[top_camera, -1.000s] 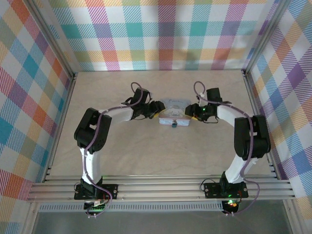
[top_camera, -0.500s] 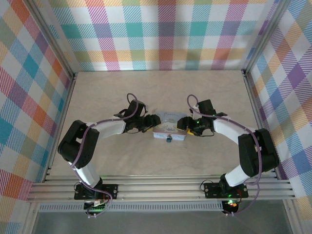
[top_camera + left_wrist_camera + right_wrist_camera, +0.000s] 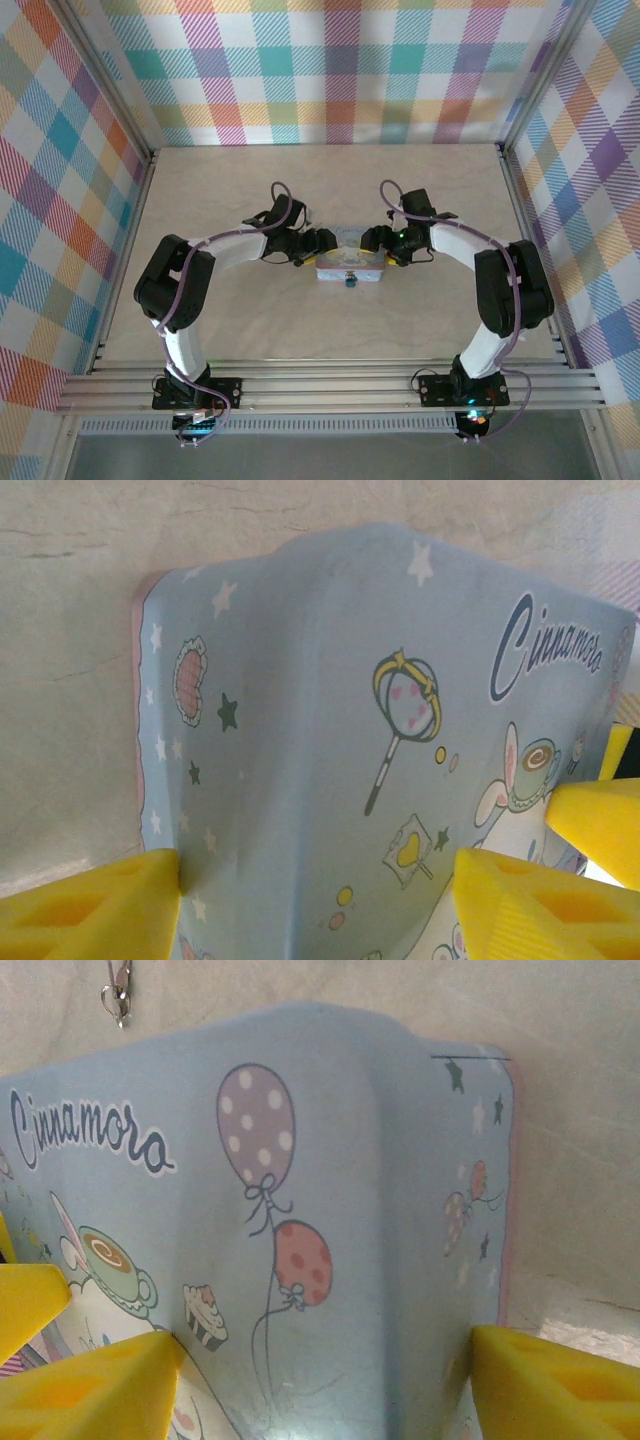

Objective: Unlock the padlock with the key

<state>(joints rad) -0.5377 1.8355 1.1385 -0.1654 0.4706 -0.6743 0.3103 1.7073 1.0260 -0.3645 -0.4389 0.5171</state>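
The pale blue cartoon tin (image 3: 350, 262) lies mid-table between both arms. The padlock (image 3: 352, 281), a tiny dark blue body, hangs at the tin's near edge. My left gripper (image 3: 322, 243) is over the tin's left end. Its yellow fingers (image 3: 100, 905) are spread apart on the printed lid (image 3: 300, 730), so the left gripper (image 3: 317, 880) is open. My right gripper (image 3: 372, 241) is over the right end, and the right gripper (image 3: 322, 1360) is equally open above the lid (image 3: 370, 1160). A tiny grey metal piece with a ring (image 3: 118, 995), seemingly the key, lies on the table beyond the tin.
The pale wooden table (image 3: 250, 190) is fenced by plaid walls and aluminium posts, with a rail along its near edge (image 3: 330, 385). The other gripper's yellow fingertip shows at the edge of each wrist view (image 3: 600, 825) (image 3: 25, 1300).
The tin and both grippers have shifted toward the near edge compared with a second ago. Both arms have changed their elbow pose. The grippers remain at the tin's two ends.
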